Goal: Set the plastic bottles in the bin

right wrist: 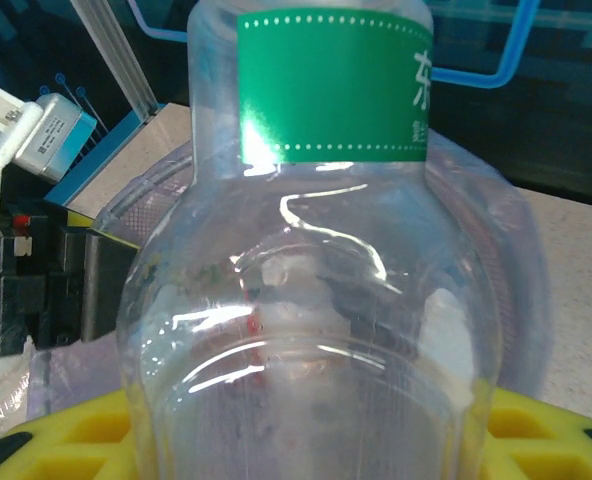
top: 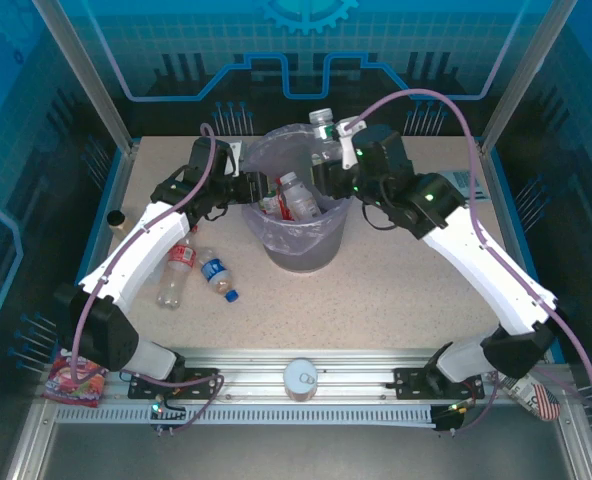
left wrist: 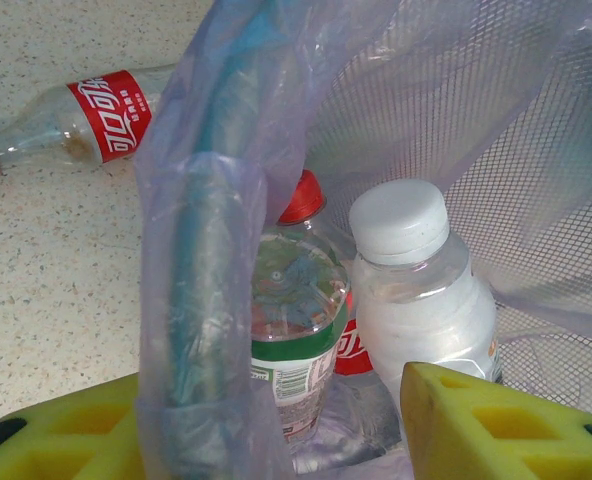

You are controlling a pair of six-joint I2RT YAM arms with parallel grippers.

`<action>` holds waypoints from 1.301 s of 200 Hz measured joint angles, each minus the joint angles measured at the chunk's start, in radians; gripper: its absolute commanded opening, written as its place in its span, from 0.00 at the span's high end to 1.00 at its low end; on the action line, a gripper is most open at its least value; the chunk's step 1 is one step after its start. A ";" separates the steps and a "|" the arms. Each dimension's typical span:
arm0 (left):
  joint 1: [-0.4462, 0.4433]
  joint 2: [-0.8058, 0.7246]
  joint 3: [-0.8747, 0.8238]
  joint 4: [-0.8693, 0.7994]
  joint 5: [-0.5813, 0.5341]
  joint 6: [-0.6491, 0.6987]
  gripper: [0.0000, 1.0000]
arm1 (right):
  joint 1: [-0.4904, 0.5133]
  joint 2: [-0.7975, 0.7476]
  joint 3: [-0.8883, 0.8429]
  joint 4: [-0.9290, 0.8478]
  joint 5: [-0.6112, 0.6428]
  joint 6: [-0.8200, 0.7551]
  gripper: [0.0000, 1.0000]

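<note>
My right gripper [right wrist: 301, 445] is clamped on the green-banded bottle [right wrist: 316, 250], its yellow pads pressing the belly at the bottom of my wrist view. From above, that bottle stands cap-up in the upper middle of the frame, over the far rim of the bin [top: 294, 255]. My left gripper [left wrist: 276, 425] straddles the bagged rim with its jaws apart, one finger outside and one inside, not pinching as far as I can tell. The bottle looks empty, so I judge it light, thin-walled and springy. It will dent under a hard squeeze and its smooth skin could slip, so the wide belly below the shoulder is the sound hold. A white-capped bottle [left wrist: 416, 290] already sits in the bin. A red-labelled bottle [top: 179, 268] and a blue-labelled bottle [top: 216, 276] lie on the table [top: 396, 290], left of centre.
</note>
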 measured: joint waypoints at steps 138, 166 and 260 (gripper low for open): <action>-0.017 -0.006 0.000 -0.002 -0.036 0.023 0.45 | 0.026 0.272 0.010 0.026 -0.006 0.018 0.44; -0.017 -0.006 0.000 -0.002 -0.036 0.023 0.45 | 0.025 0.309 0.010 0.005 0.040 0.006 0.41; -0.017 -0.006 0.000 -0.002 -0.037 0.027 0.45 | 0.025 0.320 -0.001 -0.013 0.057 -0.019 0.20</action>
